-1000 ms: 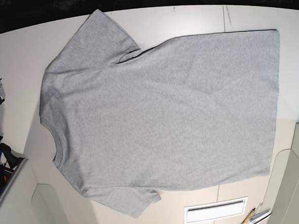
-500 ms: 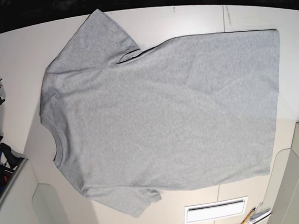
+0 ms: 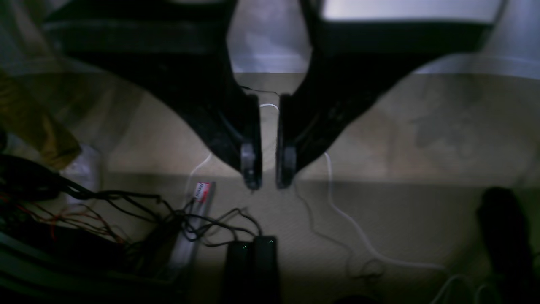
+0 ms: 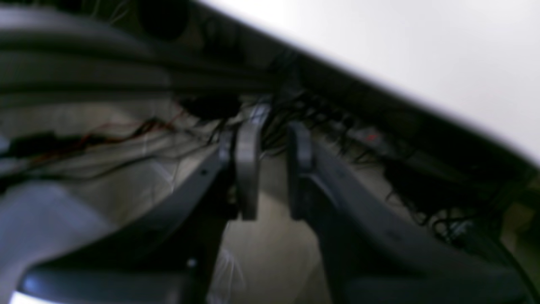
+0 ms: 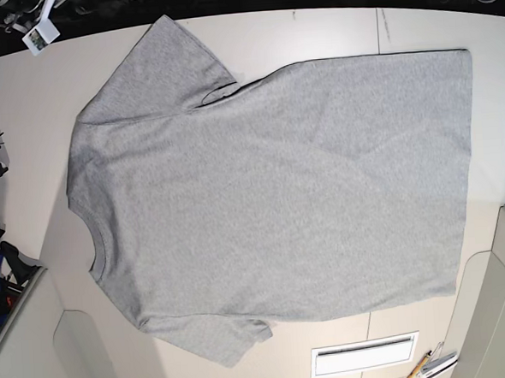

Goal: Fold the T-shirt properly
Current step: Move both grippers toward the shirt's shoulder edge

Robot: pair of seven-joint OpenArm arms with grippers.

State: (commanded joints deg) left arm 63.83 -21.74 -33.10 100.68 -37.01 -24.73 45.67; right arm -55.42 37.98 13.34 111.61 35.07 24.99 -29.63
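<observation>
base view: the t-shirt (image 5: 270, 196) lies spread flat on the pale table (image 5: 24, 100), plain grey side up, collar toward this view's left and hem toward its right, so its long axis runs left to right across the picture. one sleeve points to the far edge, the other to the near edge. neither arm reaches over the cloth here. by the rig's layout the right arm belongs on the collar side and the left arm on the hem side, so each looks to have one end of the shirt as its nearer end. a white vent slot (image 5: 364, 354) sits in the table's near edge, just beside the lower hem corner.

left wrist view: the left gripper (image 3: 267, 173) hangs over a beige floor (image 3: 422, 139) strewn with cables (image 3: 177, 215), its two fingers nearly together with a thin gap and nothing between them. no shirt shows here (the table edge is only a blurred band at the top), so the cloth lies well apart from this claw.

right wrist view: the right gripper (image 4: 270, 177) is blurred, its fingers parted by a narrow gap and holding nothing; dark wiring (image 4: 320, 114) runs under the white table edge above it. the shirt is not seen here either.
</observation>
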